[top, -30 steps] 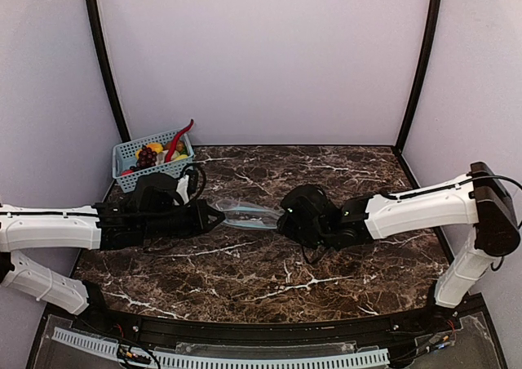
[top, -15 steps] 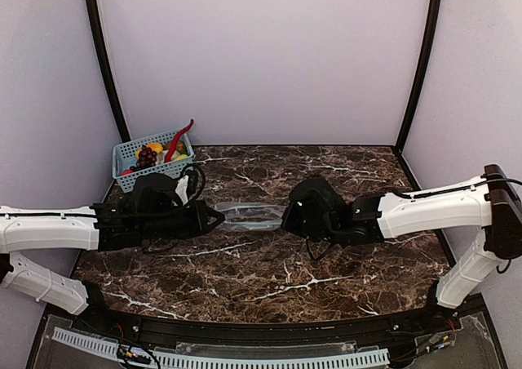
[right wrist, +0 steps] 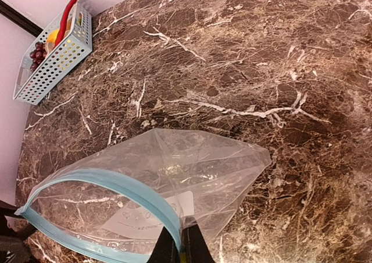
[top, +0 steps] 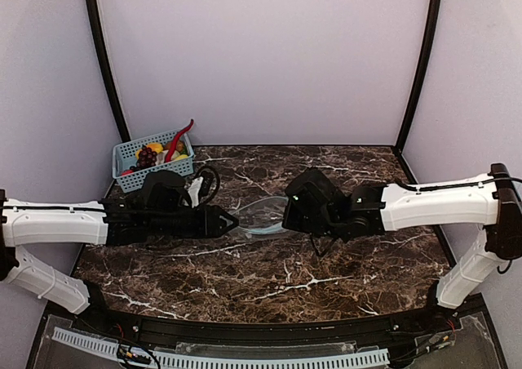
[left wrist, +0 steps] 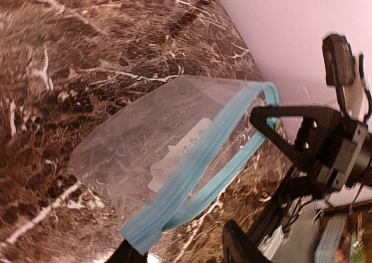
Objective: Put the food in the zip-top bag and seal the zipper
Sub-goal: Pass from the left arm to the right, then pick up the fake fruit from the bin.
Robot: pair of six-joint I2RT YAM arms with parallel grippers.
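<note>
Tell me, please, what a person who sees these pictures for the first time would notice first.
First, the clear zip-top bag in mid-table between the two arms, its teal zipper mouth bowed open. The right gripper pinches that strip at one end, and the other end sits at the left gripper. Next comes the blue basket at the far left corner, with the colourful food inside.

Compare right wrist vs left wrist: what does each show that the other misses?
Right wrist only: the blue basket of food at a table corner, and the right gripper with its fingers shut on the zipper. Left wrist only: the right gripper seen from outside, at the far end of the mouth. Both: the zip-top bag, mouth bowed open, empty, over the marble table.
</note>
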